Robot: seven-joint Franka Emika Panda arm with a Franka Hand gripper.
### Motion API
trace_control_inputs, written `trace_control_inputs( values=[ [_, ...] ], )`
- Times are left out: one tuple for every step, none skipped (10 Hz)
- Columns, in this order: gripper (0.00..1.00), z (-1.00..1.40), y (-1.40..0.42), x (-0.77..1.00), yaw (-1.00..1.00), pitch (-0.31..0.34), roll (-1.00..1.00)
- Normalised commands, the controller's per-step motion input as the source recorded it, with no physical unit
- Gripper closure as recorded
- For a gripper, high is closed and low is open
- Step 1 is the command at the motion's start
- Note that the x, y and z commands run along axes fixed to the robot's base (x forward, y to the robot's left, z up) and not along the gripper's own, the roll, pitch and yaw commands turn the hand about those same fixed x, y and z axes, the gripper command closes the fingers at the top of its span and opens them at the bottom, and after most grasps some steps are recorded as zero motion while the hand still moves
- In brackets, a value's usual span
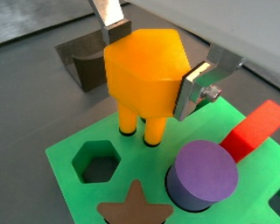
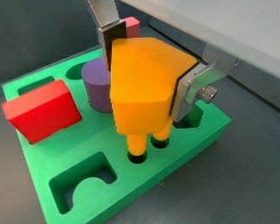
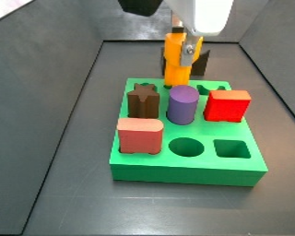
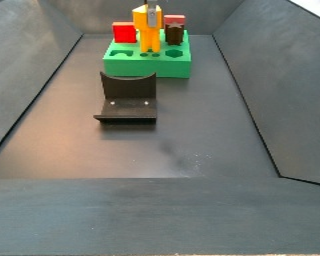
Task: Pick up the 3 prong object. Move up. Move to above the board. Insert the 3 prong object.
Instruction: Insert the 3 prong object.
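Orange 3 prong object [image 2: 149, 87] is clamped upright by the gripper [image 1: 154, 66], so its prongs can be lowered into the board [image 2: 130, 179] holes at the edge; insertion judged begun

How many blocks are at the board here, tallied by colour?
Orange (3 prong object, in the gripper, prongs at the board): 1
Purple cylinder: 1
Red block: 1
Pink block: 1
Brown star block: 1
Total: 5
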Motion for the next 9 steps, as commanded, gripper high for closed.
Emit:
trace_control_inputs(
  values=[
    [1.00, -0.13, 0.00, 0.00, 0.21, 0.000, 0.09],
    [1.00, -0.13, 0.00, 0.00, 0.13, 0.000, 0.06],
    [1.00, -0.13, 0.00, 0.06, 0.02, 0.000, 0.02],
    [1.00, -0.15, 0.00, 0.09, 0.00, 0.000, 0.02],
    [1.00, -0.14, 0.00, 0.14, 0.00, 0.006, 0.01],
    [1.00, -0.13, 0.00, 0.18, 0.00, 0.027, 0.02],
    [1.00, -0.15, 0.00, 0.15, -0.02, 0.020, 0.01],
    [1.00, -0.16, 0.00, 0.12, -0.06, 0.019, 0.02],
    [1.00, -0.21, 0.00, 0.05, -0.07, 0.000, 0.02]
  ],
)
